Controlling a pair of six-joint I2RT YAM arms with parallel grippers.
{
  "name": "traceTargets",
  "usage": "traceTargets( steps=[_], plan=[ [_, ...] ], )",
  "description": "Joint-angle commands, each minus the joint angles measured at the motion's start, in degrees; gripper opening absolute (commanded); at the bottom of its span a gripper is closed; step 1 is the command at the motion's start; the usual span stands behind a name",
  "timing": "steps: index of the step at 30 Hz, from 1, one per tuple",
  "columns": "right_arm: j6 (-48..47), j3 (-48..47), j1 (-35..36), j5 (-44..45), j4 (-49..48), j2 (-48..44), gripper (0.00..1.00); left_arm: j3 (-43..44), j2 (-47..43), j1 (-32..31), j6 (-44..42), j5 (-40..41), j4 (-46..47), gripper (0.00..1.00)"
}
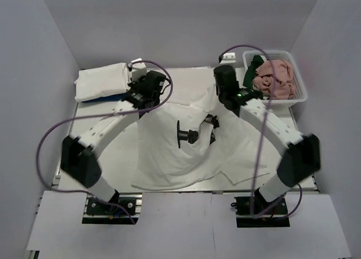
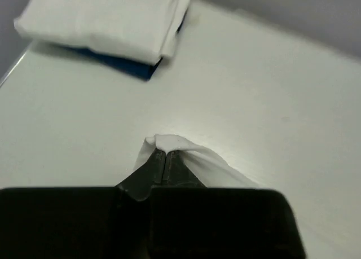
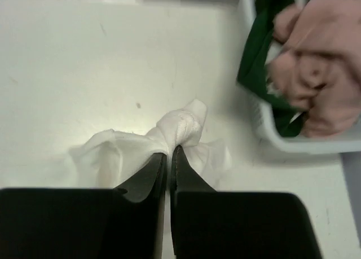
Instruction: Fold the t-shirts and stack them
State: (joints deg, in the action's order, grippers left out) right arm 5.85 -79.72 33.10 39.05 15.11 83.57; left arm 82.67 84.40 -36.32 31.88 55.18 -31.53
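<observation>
At the far edge of the table [image 1: 121,157], left gripper [image 2: 164,157] and right gripper [image 3: 170,152] are each pinched shut on a far corner of the printed white t-shirt [image 1: 169,152], apparently tensioning it flat mid-table for folding.

This looks like a robot lab, set up as a small test booth. Two black and white robot arms, the left arm [image 1: 104,129] and the right arm [image 1: 271,123], are bolted to metal rails [image 1: 110,205] at the near edge of a white tabletop [image 1: 186,81]. Plain pale walls [image 1: 180,22] close it in on three sides. Purple cables [image 1: 242,45] loop from the arms.
</observation>
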Motion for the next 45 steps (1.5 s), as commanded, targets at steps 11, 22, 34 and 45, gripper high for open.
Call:
traceTargets(
  steps=[11,22,34,45],
  plan=[
    [9.0,-6.5,-5.3,-12.2,7.3,16.7,0.90,14.0,23.3,12.4,1.5,-15.4,-6.5,1.00],
    [24.5,22.5,-7.8,-17.6,4.0,2.0,0.90,-17.1,3.3,11.6,0.3,-35.0,7.7,1.00],
    [33.6,48.2,-9.6,-33.0,0.8,-10.2,0.90,-38.6,-2.3,11.1,5.1,-47.1,14.7,1.00],
    [28.8,53.9,-7.3,-54.9,14.8,-19.8,0.90,-41.5,-5.4,11.6,15.5,-27.2,-6.1,1.00]
  ],
)
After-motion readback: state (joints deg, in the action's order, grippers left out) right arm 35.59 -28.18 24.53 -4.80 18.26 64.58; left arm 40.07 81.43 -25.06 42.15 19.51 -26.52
